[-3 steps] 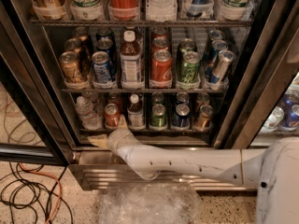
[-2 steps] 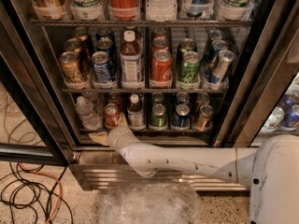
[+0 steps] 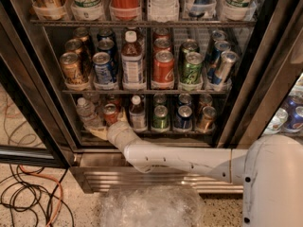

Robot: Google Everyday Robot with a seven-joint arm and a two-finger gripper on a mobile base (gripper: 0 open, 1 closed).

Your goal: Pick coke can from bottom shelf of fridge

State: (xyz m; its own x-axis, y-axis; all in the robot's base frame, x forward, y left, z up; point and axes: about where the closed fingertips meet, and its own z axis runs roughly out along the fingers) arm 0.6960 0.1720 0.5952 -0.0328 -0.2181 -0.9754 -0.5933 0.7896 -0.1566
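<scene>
The fridge stands open in front of me. On its bottom shelf a small red coke can stands second from the left, between a clear water bottle and a small white-capped bottle. My gripper has reached into the bottom shelf at the coke can's base. It is open, with one pale finger low to the can's left and the other to its right. The white arm hides the can's lower part.
Green, blue and gold cans stand further right on the bottom shelf. The shelf above holds several cans, including a red one. The steel slatted base is below. Cables lie on the floor at left, and crinkled plastic in front.
The arm has pushed a little further into the fridge. The gripper has moved level and in, closer around the coke can.
</scene>
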